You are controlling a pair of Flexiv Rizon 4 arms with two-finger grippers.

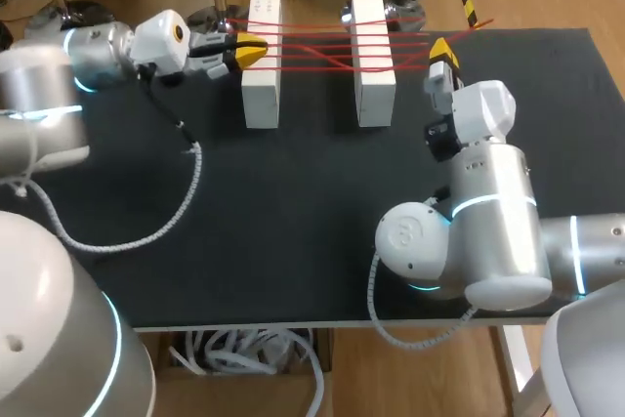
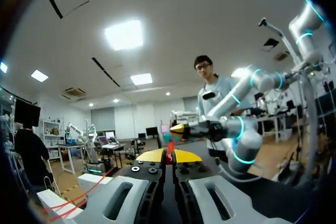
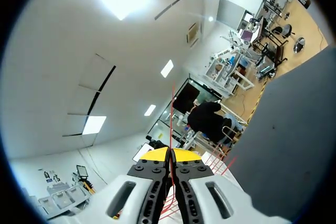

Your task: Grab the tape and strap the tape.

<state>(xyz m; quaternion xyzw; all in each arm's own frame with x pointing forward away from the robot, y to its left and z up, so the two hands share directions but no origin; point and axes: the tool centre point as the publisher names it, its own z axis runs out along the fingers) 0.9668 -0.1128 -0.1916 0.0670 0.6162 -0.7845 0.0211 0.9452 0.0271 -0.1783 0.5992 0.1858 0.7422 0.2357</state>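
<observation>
Head view shows thin red tape [image 1: 317, 46] strung in crossing strands between a left white rectangular block [image 1: 261, 70] and a right white rectangular block [image 1: 373, 65]. Both stand near the black table's [image 1: 293, 202] far edge, well apart from its near edge. The left gripper [image 1: 250, 49] has its tips over the left block and the right gripper [image 1: 441, 49] is outside the right block, each with its tips pressed together on a tape strand.

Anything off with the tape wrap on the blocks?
Slightly: the red tape strands between the left block and right block are not parallel, and a couple cross diagonally. Nothing looks spilled or damaged.
</observation>
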